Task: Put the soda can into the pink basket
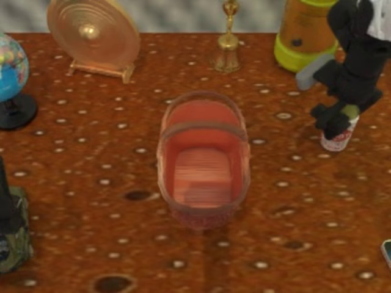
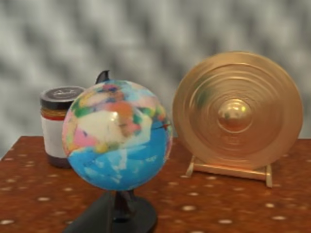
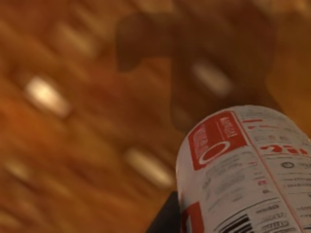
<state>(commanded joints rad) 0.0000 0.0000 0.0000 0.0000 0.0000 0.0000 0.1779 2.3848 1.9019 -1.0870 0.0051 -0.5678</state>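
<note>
At the right side of the tabletop (image 1: 91, 201), the right end effector (image 1: 342, 119) is down over the soda can (image 1: 339, 137), its dark fingers closed on the can's upper part while the white, red-lettered body hangs tilted near the large orange bottle (image 1: 305, 30). The pink basket (image 1: 203, 160) sits at the tabletop's middle, well apart from the can. The left arm is parked at the left edge, its wrist view facing a globe (image 2: 116, 136) and a golden disc (image 2: 237, 111); whether its end effector is open, I cannot tell.

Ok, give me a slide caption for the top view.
Right gripper on the soda can, right of the empty pink basket; left arm parked.
</note>
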